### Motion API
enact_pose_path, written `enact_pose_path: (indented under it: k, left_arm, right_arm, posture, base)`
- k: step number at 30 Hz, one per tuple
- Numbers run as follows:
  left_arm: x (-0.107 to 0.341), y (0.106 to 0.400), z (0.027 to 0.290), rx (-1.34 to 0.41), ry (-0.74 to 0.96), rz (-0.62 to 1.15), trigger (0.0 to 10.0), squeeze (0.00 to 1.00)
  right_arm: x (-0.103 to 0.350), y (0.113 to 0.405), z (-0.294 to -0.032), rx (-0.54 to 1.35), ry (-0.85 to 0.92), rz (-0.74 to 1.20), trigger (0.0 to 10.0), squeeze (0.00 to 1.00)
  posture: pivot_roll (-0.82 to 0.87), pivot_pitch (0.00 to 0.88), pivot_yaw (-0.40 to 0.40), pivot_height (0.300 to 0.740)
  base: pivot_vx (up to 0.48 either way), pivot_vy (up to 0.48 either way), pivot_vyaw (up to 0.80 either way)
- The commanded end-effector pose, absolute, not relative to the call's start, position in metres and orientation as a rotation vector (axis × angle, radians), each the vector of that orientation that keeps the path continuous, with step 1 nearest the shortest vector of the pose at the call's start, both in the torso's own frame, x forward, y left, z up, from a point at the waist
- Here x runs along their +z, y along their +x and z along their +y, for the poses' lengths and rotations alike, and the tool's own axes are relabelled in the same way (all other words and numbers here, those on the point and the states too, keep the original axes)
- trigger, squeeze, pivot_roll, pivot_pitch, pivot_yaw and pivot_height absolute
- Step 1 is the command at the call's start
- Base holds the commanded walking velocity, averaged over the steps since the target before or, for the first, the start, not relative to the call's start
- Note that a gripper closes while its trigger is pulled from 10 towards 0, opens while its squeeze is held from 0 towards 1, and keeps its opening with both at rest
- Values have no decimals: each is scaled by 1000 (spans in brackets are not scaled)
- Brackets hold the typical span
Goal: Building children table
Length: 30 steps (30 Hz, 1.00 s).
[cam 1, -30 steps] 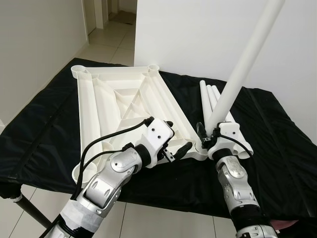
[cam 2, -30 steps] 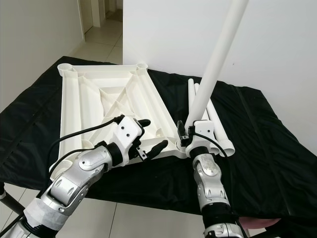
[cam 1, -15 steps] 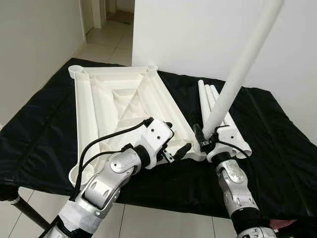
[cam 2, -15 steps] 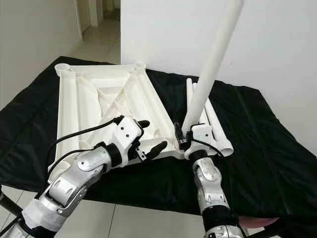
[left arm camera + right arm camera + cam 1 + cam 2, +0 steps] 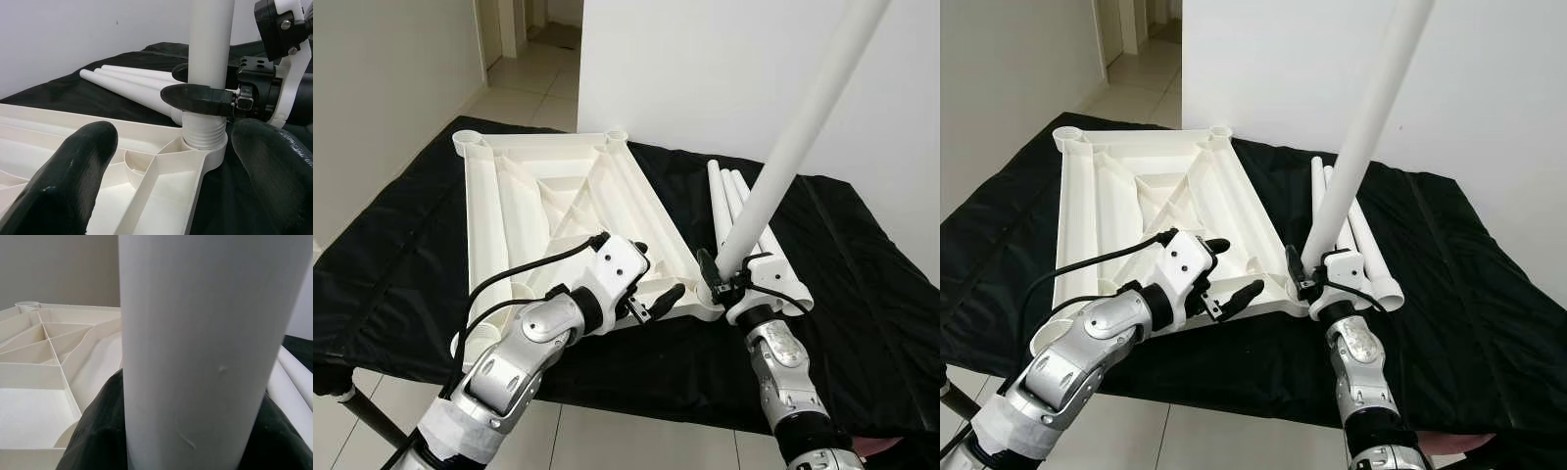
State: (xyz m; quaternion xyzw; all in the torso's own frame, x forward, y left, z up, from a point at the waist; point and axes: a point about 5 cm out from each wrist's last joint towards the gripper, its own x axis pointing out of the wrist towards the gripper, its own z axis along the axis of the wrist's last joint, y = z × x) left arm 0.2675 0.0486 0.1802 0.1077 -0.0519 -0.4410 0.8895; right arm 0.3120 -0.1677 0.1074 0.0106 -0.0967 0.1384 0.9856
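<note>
The white tabletop (image 5: pixel 558 206) lies upside down on the black-covered table, ribs facing up. A long white leg (image 5: pixel 793 147) stands tilted in the corner socket (image 5: pixel 203 142) at the tabletop's near right, with its threads showing above the rim. My right gripper (image 5: pixel 720 274) is shut on the leg just above the socket; its dark fingers (image 5: pixel 98 431) wrap the leg (image 5: pixel 205 347). My left gripper (image 5: pixel 658 269) hovers open over the tabletop's near edge, left of that socket, with nothing between its fingers (image 5: pixel 73 181).
Three spare white legs (image 5: pixel 1351 235) lie side by side on the black cloth right of the tabletop. A white wall stands behind the table. The table's front edge is close below both arms, with tiled floor under it and a doorway at the back left.
The view has swayed a little. The leg leans slightly more to the right, with the right gripper still on it. The left gripper stays open at nearly the same spot.
</note>
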Motion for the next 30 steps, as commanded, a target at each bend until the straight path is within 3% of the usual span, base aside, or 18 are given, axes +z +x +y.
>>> enact_pose_path:
  k: [1,12,30]
  left_arm:
    - [182,260,43,-1036,231,-106,10000,0]
    - [185,262,44,-1031,234,-111,10000,0]
    - [188,262,45,-1017,233,-123,10000,0]
  right_arm:
    - [72,302,-167,280,67,-18,10000,0]
    - [64,306,-168,264,99,57,10000,0]
    - [55,312,-163,341,0,207,10000,0]
  posture:
    - [42,0,-75,740]
    - [41,0,-76,740]
    - [46,0,-86,740]
  base:
    - [0,0,0]
    - [0,0,0]
    - [0,0,0]
